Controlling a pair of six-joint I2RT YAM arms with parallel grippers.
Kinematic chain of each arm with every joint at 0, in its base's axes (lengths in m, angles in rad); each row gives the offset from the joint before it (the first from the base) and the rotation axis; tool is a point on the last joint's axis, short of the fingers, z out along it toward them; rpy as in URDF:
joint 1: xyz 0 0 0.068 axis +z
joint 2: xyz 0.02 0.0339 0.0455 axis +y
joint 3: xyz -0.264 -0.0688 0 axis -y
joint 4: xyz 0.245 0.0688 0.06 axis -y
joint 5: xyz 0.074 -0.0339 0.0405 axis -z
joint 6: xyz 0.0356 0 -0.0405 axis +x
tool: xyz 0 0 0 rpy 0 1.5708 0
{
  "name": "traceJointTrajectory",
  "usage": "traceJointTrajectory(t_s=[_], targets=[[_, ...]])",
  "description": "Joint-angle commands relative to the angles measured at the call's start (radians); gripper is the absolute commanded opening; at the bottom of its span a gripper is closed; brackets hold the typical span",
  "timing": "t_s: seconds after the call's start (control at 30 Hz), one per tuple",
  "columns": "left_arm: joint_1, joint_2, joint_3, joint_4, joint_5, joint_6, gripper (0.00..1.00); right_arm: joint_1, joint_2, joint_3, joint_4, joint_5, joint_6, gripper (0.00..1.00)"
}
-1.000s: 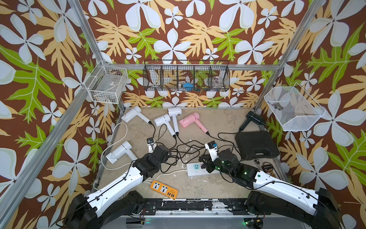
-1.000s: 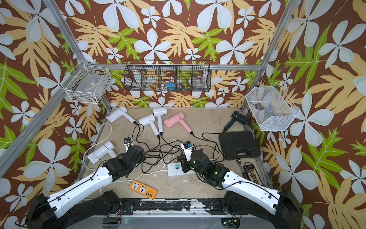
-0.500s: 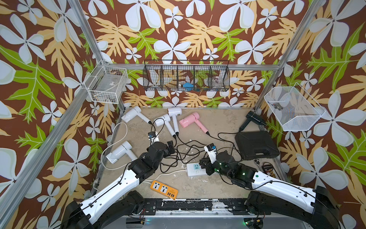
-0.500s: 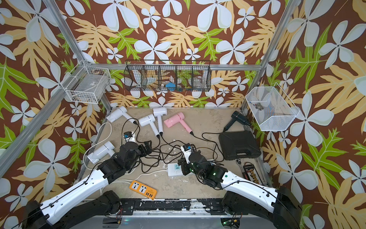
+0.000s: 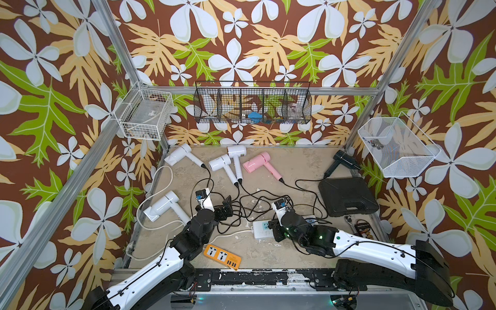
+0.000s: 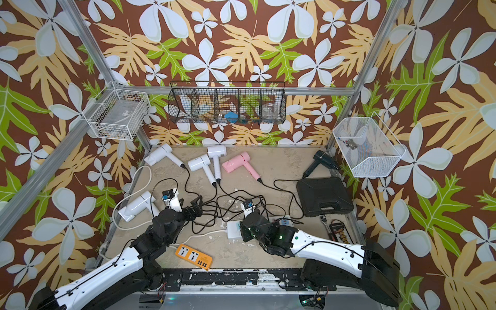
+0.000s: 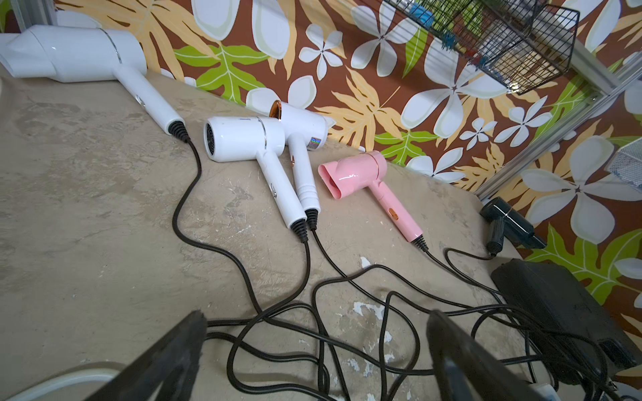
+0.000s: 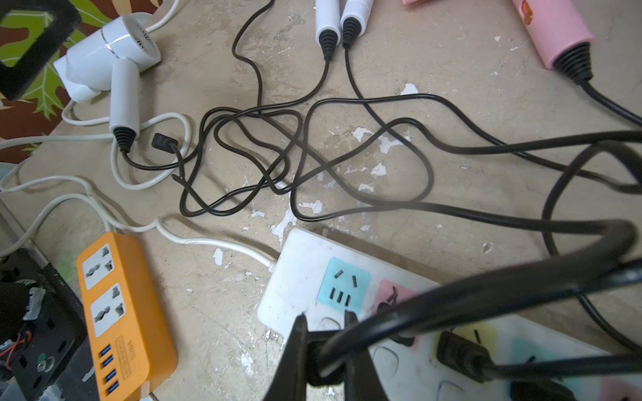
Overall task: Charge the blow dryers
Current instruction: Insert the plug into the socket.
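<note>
The blow dryers are spread over the bench, all lying on their sides. At the far left a lone white dryer is seen near the bench edge. Along the back wall three more white ones are followed by the pink dryer, and the black dryer is tucked into the right back corner. Their black cords are gathered into one tangle in the middle.

The left gripper is held well above the bench at the tangle's left side, with its jaws spread wide and nothing between them. A loose plug is seen lying by the lone dryer's handle. Nearer the front an orange power strip lies unused. To its right, the right gripper is closed on a black plug over the white power strip, where at least one plug appears to be seated already. A black case is set at the far right.

Several failures can be expected from here. The white strip is not pinned down, so it could be pushed aside if the pins are not lined up with the slots. The held cord is looped over the gripper and could be snagged. Because the cords cross, a wrong one could be picked, or a seated plug pulled out, when any is tugged.
</note>
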Motion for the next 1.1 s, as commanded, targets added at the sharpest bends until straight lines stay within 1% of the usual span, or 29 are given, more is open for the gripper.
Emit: traceJointTrajectory(t_s=[0.0,0.2,0.4,0.8,1.07], targets=[[0.001,-0.011,-0.006,0.033,-0.016,0.021,1.00,0.011,0.023,0.002,0.044,0.065,0.027,0.00],[0.001,-0.001,-0.006,0.036,-0.011,0.019,1.00,0.037,0.097,0.017,0.074,0.099,0.040,0.00],[0.001,-0.004,-0.009,0.034,-0.013,0.016,1.00,0.048,0.142,0.028,0.078,0.133,0.049,0.00],[0.001,-0.008,-0.010,0.036,-0.011,0.017,1.00,0.088,0.227,0.046,0.081,0.191,0.097,0.00],[0.001,-0.011,-0.010,0.037,-0.008,0.017,1.00,0.108,0.252,0.049,0.094,0.260,0.121,0.00]])
